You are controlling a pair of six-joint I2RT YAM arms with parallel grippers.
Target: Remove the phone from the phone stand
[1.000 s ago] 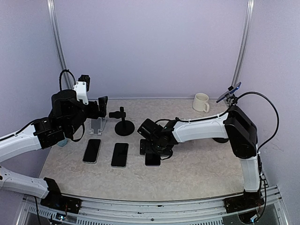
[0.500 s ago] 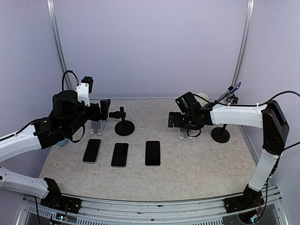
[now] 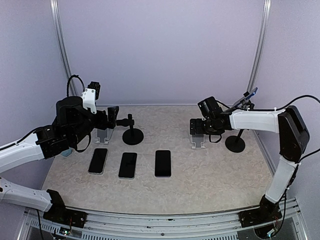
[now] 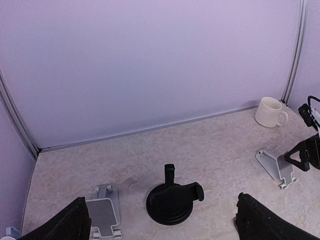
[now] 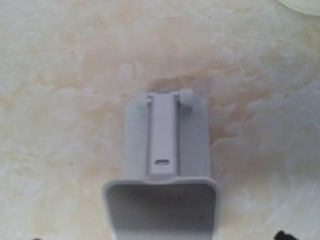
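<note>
Over the empty grey stand, top view: right gripper hovers with its jaws spread wide and nothing in them.
Change: a second ago it was low over the third flat phone. That phone now lies released, front-left of the grey stand, and the arm has swung back.
Meaning: probably three phones are done and one remains.
Remaining phone: clipped high on the tall black stand, right of and behind the grey stand. It sits up and to the right of the right gripper, apart from it.
Left gripper: open, empty, far left of the grey stand, unmoved.
Left wrist view: grey stand bare at the right, dark fingers of the right gripper just beside it; remaining phone not clearly seen.
Right wrist view: grey stand fills the centre, cradle empty, no phone in view.
</note>
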